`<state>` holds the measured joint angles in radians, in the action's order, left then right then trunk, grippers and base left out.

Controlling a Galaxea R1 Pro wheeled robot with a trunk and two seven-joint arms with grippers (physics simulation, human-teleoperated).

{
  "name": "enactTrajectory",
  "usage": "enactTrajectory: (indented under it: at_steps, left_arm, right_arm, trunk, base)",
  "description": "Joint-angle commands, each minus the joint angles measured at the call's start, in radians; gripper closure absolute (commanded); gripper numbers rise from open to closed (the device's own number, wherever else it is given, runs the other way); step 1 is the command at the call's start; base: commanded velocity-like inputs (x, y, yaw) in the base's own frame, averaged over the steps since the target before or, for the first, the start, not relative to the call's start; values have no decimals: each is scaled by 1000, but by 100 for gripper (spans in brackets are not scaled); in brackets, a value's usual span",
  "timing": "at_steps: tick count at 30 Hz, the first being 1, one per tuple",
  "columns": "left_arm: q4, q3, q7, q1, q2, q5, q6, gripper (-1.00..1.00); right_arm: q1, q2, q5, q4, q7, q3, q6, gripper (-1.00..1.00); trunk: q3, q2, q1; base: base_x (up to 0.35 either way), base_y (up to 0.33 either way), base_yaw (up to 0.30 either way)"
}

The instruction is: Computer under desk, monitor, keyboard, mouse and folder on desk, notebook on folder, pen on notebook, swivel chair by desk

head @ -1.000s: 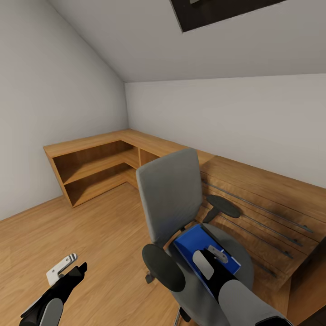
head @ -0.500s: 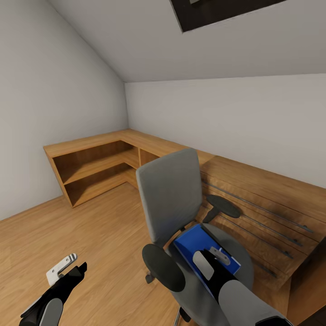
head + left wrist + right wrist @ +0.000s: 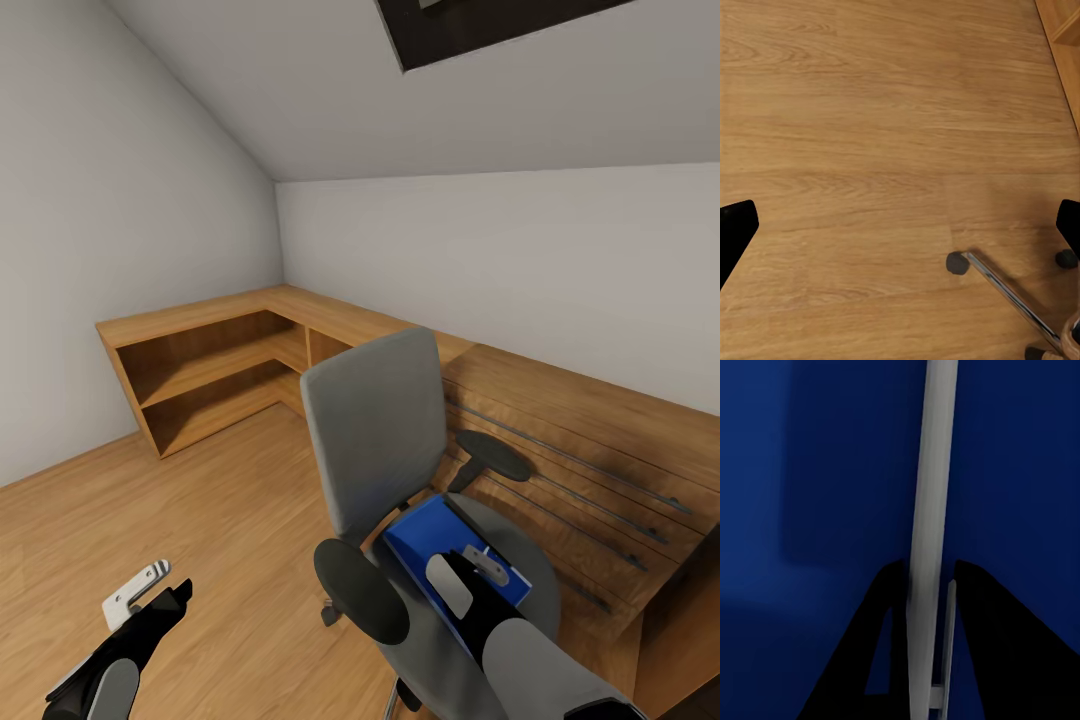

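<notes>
Flat bright blue folder (image 3: 440, 545) lay on the grey padded swivel chair (image 3: 385, 470), lower centre-right. Right gripper (image 3: 470, 572) sat clamped on the folder's thin pale bar (image 3: 930, 510). Left gripper (image 3: 150, 592) hung spread wide over light wood floor (image 3: 870, 150), lower left.

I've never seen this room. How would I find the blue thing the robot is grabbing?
Look for the grey office chair standing in front of the long wooden cabinet. On its seat lies the folder, flat and rectangular, with the right gripper at its thin pale bar. It is the one bright blue thing among grey padding, black armrests and wood.
</notes>
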<state>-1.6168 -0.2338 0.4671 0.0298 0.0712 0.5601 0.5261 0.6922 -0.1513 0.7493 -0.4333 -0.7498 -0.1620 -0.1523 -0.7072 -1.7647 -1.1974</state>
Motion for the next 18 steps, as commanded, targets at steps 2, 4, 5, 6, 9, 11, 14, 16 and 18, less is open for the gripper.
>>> enactTrajectory:
  at_steps: [2,4,5,6,9,11,14,16,18]
  left_arm:
    - [-2,-1,7,1,1,11,3,-100]
    - [-2,-1,7,1,1,11,3,-100]
    - [-2,-1,7,1,1,11,3,-100]
    - [-2,-1,7,1,1,11,3,-100]
    - [-2,-1,7,1,1,11,3,-100]
    - [-2,-1,7,1,1,11,3,-100]
    - [-2,-1,7,1,1,11,3,-100]
    - [-2,-1,7,1,1,11,3,-100]
    - [-2,-1,7,1,1,11,3,-100]
  right_arm:
    - [0,1,27,8,-4,-4,-4,100]
    - [0,1,27,8,-4,-4,-4,100]
    - [0,1,27,8,-4,-4,-4,100]
    - [0,1,27,8,-4,-4,-4,100]
    - [0,1,27,8,-4,-4,-3,100]
    - [0,1,27,8,-3,-4,-3,100]
    - [0,1,27,8,-3,-5,-3,100]
    - [0,1,27,8,-3,-5,-3,100]
    - [0,1,27,8,-3,-5,-3,100]
  trunk:
    - [-1,0,0]
    - [-1,0,0]
    - [-1,0,0]
    - [-1,0,0]
    - [-1,0,0]
    - [-1,0,0]
    - [-1,0,0]
    - [-1,0,0]
    - [2,7,4]
  base:
    - [0,0,0]
    - [0,0,0]
    - [0,0,0]
    - [0,0,0]
    - [0,0,0]
    - [0,0,0]
    - [0,0,0]
    - [0,0,0]
    - [0,0,0]
